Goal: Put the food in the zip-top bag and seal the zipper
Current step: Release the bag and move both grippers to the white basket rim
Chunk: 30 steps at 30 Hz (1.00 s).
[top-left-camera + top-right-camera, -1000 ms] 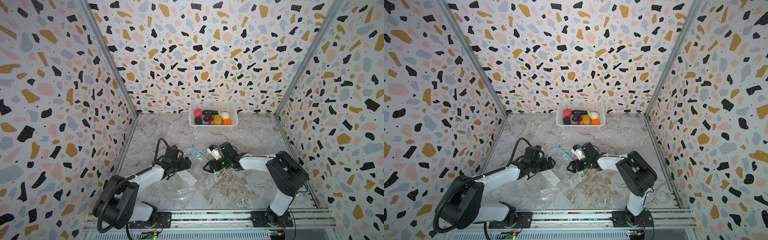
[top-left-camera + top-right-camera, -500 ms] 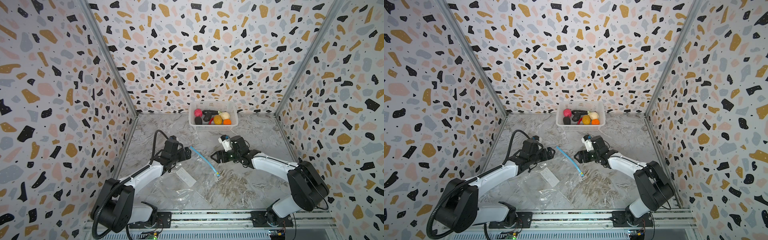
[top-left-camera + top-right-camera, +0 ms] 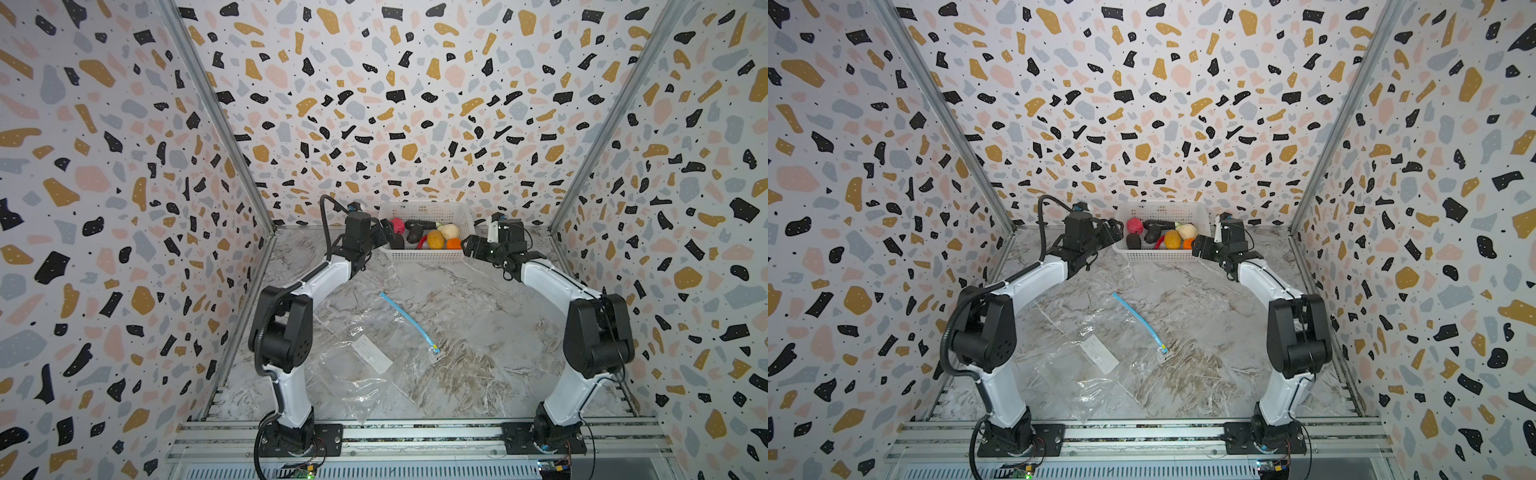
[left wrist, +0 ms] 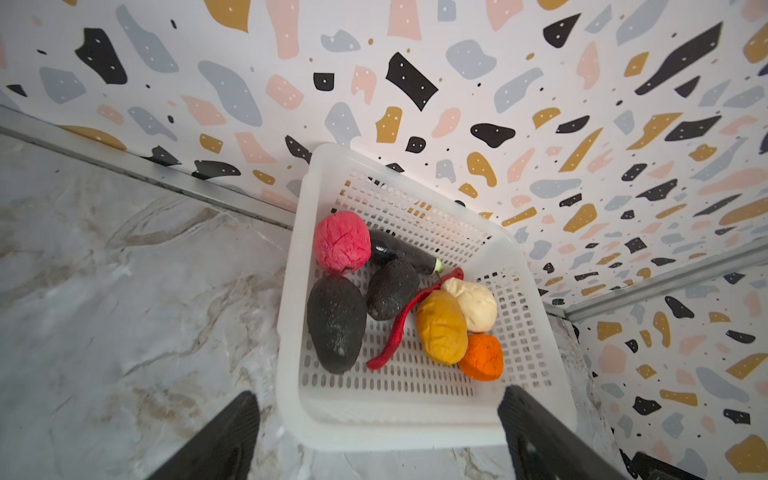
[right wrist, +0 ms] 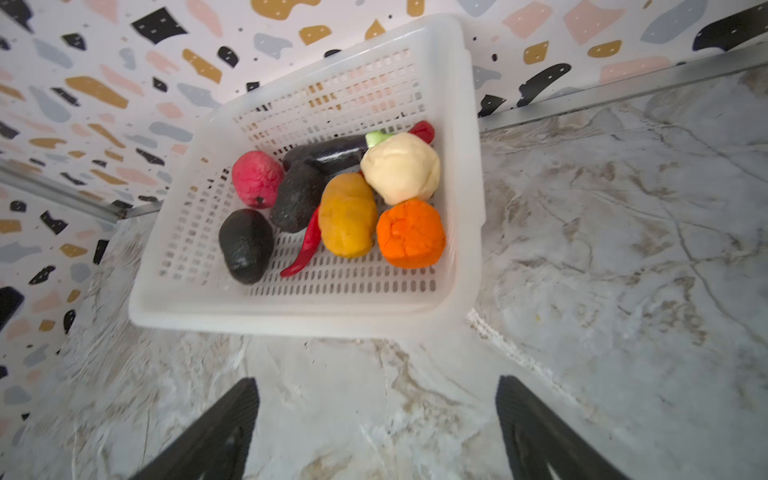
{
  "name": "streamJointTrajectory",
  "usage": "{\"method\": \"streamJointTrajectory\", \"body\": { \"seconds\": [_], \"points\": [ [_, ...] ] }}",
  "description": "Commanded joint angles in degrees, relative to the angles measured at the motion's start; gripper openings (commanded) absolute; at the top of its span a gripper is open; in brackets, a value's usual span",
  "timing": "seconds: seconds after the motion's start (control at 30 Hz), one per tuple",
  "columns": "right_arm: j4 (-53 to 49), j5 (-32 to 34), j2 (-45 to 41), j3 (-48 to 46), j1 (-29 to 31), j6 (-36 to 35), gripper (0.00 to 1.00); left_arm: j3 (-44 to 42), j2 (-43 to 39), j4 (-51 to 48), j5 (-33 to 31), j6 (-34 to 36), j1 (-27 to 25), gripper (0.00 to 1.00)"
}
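While zip-top bag (image 3: 332, 374) lies flat mid-table, left gripper (image 3: 387, 234) & right gripper (image 3: 468, 247) hang wide open, empty, flanking white basket (image 3: 428, 255) w/ toy food (image 3: 435, 240).

End effectors (image 4: 380, 397) (image 5: 377, 383) — both agape

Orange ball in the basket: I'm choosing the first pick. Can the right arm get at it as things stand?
Probably yes. The orange ball lies uncovered in the basket, in the corner nearest the right arm's open fingers. The yellow-orange ball right beside it leaves little room on that side.
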Motion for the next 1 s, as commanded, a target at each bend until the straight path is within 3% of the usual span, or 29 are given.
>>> {"method": "streamJointTrajectory", "body": {
  "seconds": [0.0,0.13,0.27,0.47,0.73,0.97],
  "points": [
    [-3.97,0.04,6.41,7.64,-0.92,0.22,0.93,8.79,7.25,-3.85,0.46,0.54,0.85,0.93],
    [-7.61,-0.72,15.66,19.3,-2.07,-0.35,0.9,19.58,16.07,-9.03,1.49,1.24,2.12,0.94],
    [-14.68,0.55,24.24,31.79,-2.4,-2.14,0.79,27.27,22.68,-12.35,2.7,1.97,3.11,0.94],
    [-23.42,5.75,30.36,40.58,-2.72,-4.91,0.72,31.55,28.39,-11.68,11.36,-0.19,2.78,0.9],
    [-24.58,9.91,25.19,34.54,-3.3,-7.13,0.7,29.68,27.26,-9.33,17.84,0.19,-0.59,0.86],
    [-22.4,12.99,16.11,22.0,-5.12,-8.1,0.7,24.22,23.33,-7.96,20.73,0.94,-4.63,0.84]
  ]
}}
